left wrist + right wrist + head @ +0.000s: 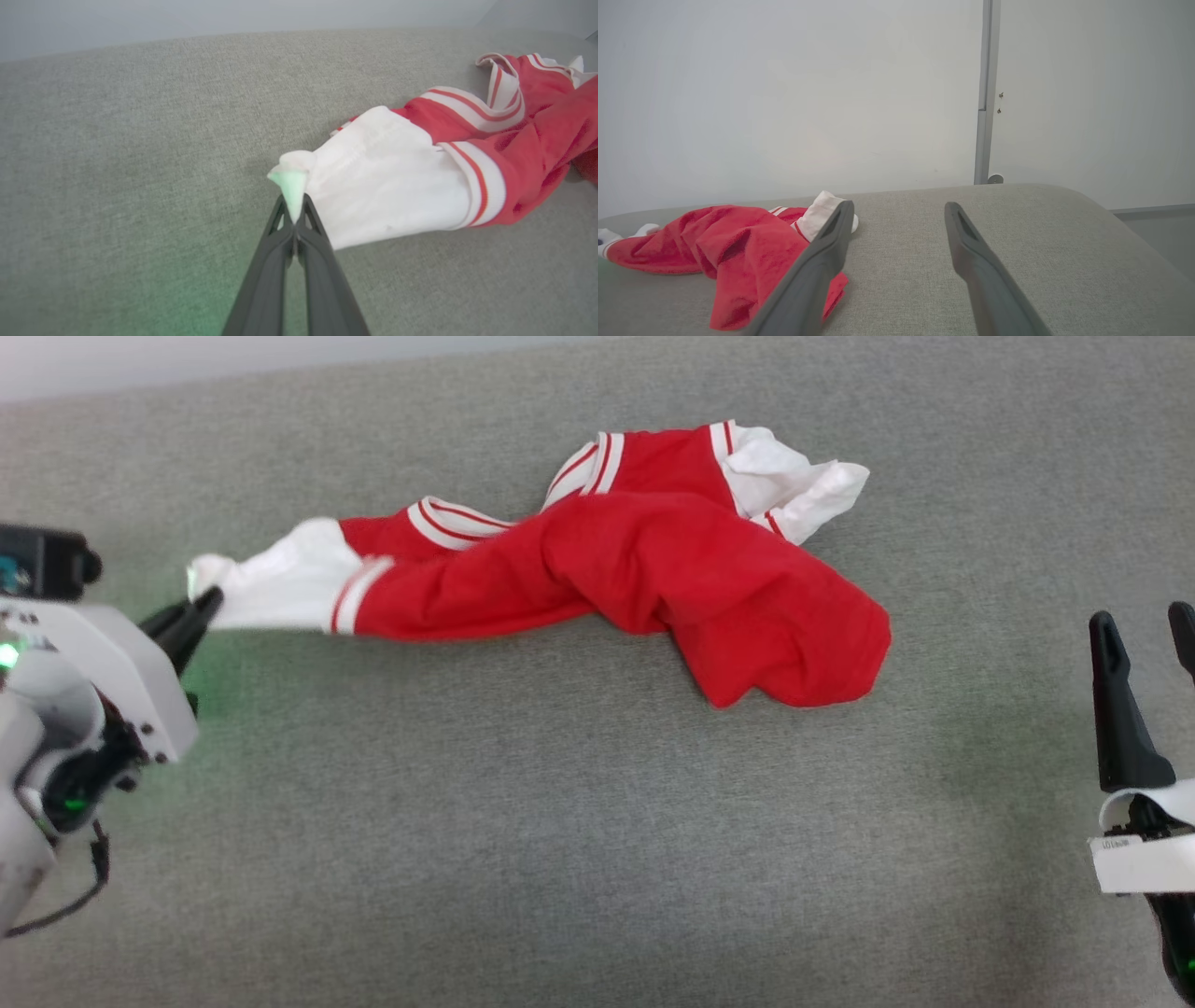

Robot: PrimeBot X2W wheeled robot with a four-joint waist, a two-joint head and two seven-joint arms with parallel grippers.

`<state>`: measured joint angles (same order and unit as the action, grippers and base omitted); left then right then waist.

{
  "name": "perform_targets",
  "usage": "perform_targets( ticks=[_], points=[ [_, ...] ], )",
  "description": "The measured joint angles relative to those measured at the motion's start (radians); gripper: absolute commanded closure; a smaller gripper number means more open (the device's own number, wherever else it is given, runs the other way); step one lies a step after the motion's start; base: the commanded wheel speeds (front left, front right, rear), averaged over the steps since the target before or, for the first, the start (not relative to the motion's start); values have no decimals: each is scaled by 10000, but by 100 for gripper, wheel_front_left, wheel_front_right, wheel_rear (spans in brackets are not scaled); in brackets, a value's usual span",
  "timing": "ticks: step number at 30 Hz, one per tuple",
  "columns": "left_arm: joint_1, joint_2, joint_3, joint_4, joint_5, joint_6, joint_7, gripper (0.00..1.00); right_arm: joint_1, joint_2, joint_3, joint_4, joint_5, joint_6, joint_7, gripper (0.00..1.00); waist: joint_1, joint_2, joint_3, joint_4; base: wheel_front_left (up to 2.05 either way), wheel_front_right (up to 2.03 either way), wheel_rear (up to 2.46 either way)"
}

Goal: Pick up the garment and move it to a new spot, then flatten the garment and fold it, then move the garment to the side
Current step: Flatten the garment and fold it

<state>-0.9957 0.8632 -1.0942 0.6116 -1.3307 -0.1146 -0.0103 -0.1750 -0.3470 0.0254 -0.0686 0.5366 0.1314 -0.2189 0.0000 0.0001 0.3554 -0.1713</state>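
Red garment (653, 579), white sleeve tip in the clamped left tool (295, 223)

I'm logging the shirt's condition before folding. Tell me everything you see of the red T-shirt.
The red T-shirt looks like soft fabric, with short white sleeves and red-and-white striped trim at the sleeve seams and neckline. It lies crumpled and twisted on the grey upholstered surface. The left hand is shut on the tip of one white sleeve; the other sleeve lies bunched.
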Motion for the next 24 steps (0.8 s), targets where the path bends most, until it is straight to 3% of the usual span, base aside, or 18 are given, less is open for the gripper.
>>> perform_targets(
  ticks=[1,2,3,4,5,11,15,20,24],
  points=[
    [151,-8,-42,-4,15,0,-111,100,-65,-73,46,10,-8,0,63,0,0,0,-8,44,0,0,0],
    [305,-109,-46,-44,12,-10,-328,82,-270,-234,182,65,6,0,337,0,0,0,-32,135,0,0,0],
    [305,-109,-46,-44,12,-10,-328,59,-270,-234,182,65,6,0,337,0,0,0,-32,135,0,0,0],
    [371,-188,-29,-65,6,-12,-499,21,-407,-355,282,109,2,0,535,0,0,0,-47,185,0,0,0],
    [463,-268,25,-100,-48,-29,-719,0,-585,-518,408,151,-15,0,736,0,0,0,-63,239,0,0,0],
    [1029,-523,399,-558,-21,-73,-2205,0,-2168,-1432,1174,740,40,0,2355,0,0,0,-177,639,0,0,0],
    [1542,-924,1151,-1463,573,341,-2497,0,-3337,-2090,1676,1455,453,0,3735,0,0,0,-221,1070,0,0,0],
    [2817,-1914,3783,-3561,2961,1427,-2539,0,-4894,-2754,2201,2481,1419,0,5724,0,0,0,-201,1764,0,0,0],
    [4552,-3106,5114,-4959,4909,1881,-2539,0,-6058,-3147,2796,3382,1937,0,7451,0,0,0,-127,2376,0,0,0]
  ],
)
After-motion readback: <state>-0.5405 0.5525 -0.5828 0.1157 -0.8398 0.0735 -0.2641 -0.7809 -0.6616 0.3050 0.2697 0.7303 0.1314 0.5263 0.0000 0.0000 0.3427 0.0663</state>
